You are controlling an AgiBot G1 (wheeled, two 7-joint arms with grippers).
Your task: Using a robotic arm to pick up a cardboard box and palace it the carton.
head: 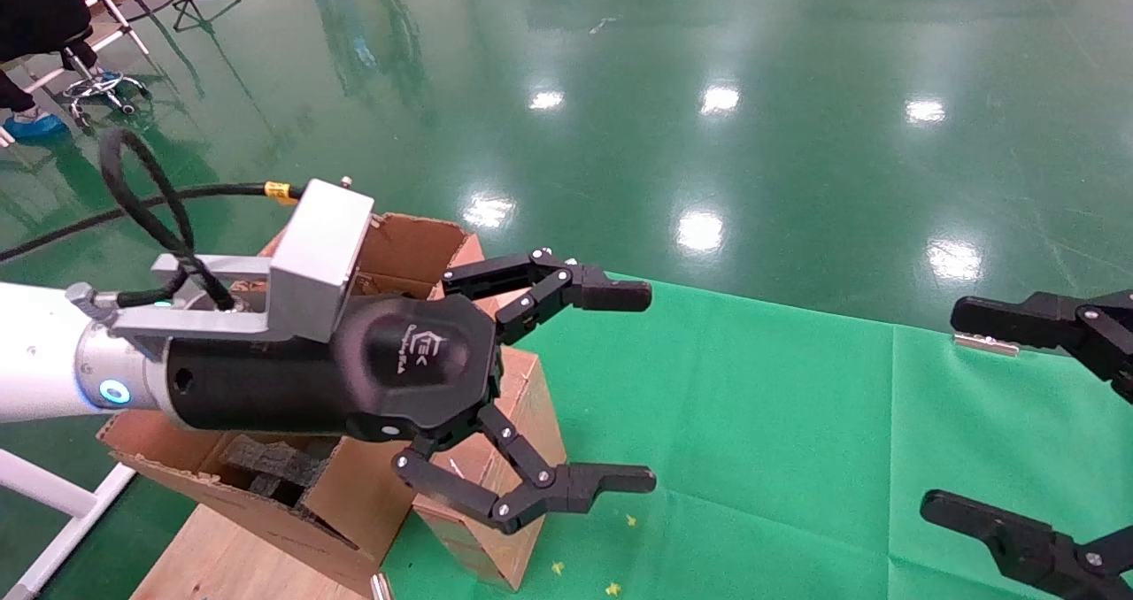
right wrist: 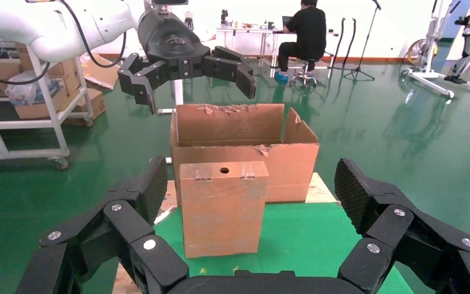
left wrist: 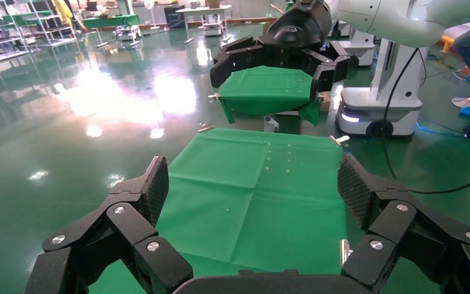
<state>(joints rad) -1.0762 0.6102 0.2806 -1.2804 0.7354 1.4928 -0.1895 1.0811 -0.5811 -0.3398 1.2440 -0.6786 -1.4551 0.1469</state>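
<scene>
- Because the cardboard box (right wrist: 223, 207) stands upright on the green cloth (head: 779, 423) just in front of the carton (right wrist: 243, 150), it serves as the landmark here.
- Nearest the right wrist camera: right gripper (right wrist: 251, 190), all black, fingers spread wide, holding nothing. It faces the box's taped face and sits well short of it.
- The box: closed, reddish-brown, with clear tape strips and a small round hole near the top edge of that face. Flat, square-edged sides. Judged light and fairly stiff, though thin board may dent under a hard pinch.
- Tape looks slick, so better purchase is likely on bare cardboard. Judged best hold: pads on the two opposite side faces, about mid-height.
- Just behind the box: the carton, with flaps upright, torn edges, and black foam (head: 270, 467) inside. The flaps may snag the box on entry.
- Above box and carton: the robotic arm (head: 40, 365), white, with its left gripper (head: 620, 388) splayed open and empty, well clear of the box top.
- Beyond: glossy green floor (head: 797, 96).
</scene>
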